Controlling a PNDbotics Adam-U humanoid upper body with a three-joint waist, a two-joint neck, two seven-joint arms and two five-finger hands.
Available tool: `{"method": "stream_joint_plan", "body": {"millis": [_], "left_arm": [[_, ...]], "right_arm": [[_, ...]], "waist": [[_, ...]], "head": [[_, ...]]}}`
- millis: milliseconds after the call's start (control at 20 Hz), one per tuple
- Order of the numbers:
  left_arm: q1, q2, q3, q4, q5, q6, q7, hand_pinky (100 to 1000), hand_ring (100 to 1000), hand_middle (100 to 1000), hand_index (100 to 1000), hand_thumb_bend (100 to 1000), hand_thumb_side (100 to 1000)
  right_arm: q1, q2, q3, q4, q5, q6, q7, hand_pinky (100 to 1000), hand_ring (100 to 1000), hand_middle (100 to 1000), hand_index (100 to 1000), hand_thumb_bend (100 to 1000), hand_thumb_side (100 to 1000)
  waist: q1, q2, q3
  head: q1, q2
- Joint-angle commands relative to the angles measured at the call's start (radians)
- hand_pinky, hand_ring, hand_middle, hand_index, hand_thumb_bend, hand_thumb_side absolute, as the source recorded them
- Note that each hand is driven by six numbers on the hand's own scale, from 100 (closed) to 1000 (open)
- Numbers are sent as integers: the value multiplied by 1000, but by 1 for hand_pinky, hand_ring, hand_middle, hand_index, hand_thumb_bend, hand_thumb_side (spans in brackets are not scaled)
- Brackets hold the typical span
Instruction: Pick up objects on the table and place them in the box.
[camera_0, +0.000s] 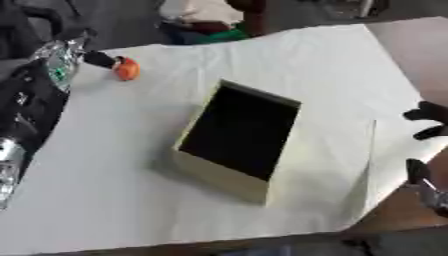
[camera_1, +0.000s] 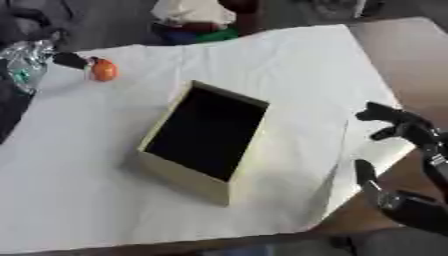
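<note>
A small orange object (camera_0: 128, 69) lies on the white cloth near the far left corner. My left hand (camera_0: 98, 59) comes in from the left, and its black tip touches the orange object's left side. Its grip is hidden. An open tan box (camera_0: 219, 176) with a dark inside stands askew in the middle, and nothing shows in it. My right hand (camera_1: 409, 131) hovers open at the right edge of the table, well away from the box and holding nothing.
A white cloth (camera_0: 105, 200) covers most of the table, with a raised fold (camera_0: 372, 150) to the right of the box. Bare brown tabletop (camera_1: 394, 45) shows at the far right. My left arm (camera_0: 26, 115) lies along the left edge.
</note>
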Motion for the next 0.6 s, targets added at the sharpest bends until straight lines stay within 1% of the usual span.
{"method": "stream_joint_plan", "body": {"millis": [50, 600], "left_arm": [[-13, 40, 9, -29, -34, -9, -18, 855, 823, 831, 962, 435, 374], [-2, 39, 10, -49, -59, -30, -38, 855, 825, 826, 957, 368, 338]], "right_arm": [[-8, -16, -5, -9, -7, -1, 1, 680, 889, 813, 983, 100, 313], [-11, -15, -4, -9, -9, -2, 4, 680, 889, 813, 983, 100, 315]], "waist": [[-5, -17, 0], [-4, -14, 4]], "head": [[-2, 1], [-6, -1]]}}
